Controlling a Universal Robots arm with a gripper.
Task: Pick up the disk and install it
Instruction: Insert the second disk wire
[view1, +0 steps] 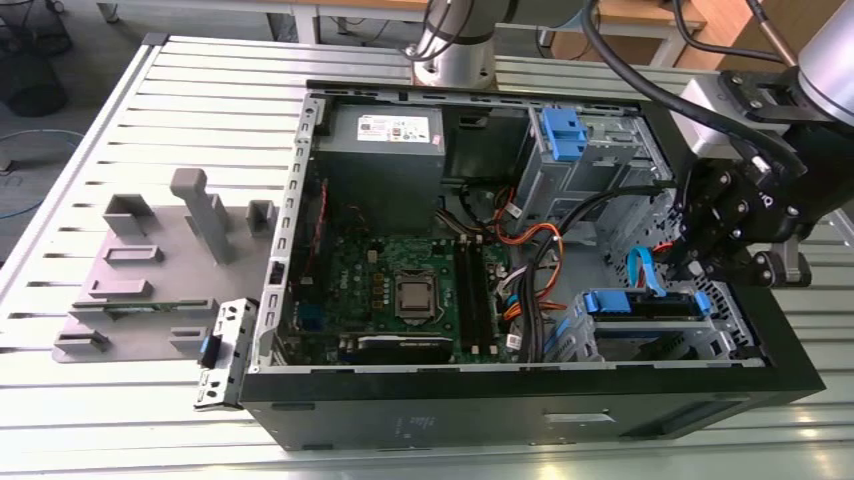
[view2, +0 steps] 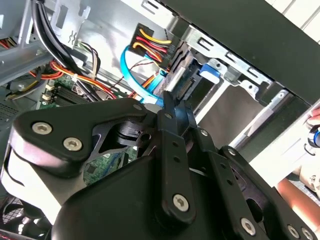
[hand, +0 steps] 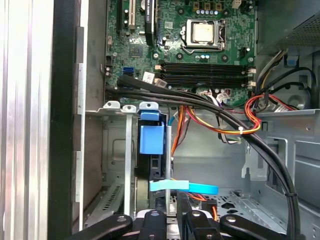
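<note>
Here, going by the exterior view from its left: a grey fixture block (view1: 147, 270) with upright posts lay on the slatted metal table (view1: 80, 180), just beside the open computer case (view1: 534, 415). A loose metal bracket (view1: 220, 350) with a blue tab leaned against the case's near corner. Inside, the grey power supply box (view1: 384, 135) sat toward the far side, the green motherboard (view1: 400, 290) lay in the middle, and orange and black cables (view1: 527, 260) ran across to the drive bays. A blue-fronted bay (view1: 563, 135) stood at the far end.

Toward that view's right, the gripper (view1: 694, 268) hung inside the case over the near drive cage (view1: 654, 335). The disk (view1: 627, 303), seen by its blue carrier frame, sat edge-on in that cage; in the first wrist view its blue tab (hand: 151, 139) stood upright in the slot, with a light-blue flat cable (hand: 184, 187) just beside it.

In the second wrist view the fingers (view2: 172, 117) lay pressed close together, with nothing between them, their tips near the light-blue cable and the disk's connector end (view2: 182, 82). A person's forearm (view2: 300, 195) showed outside the case.
</note>
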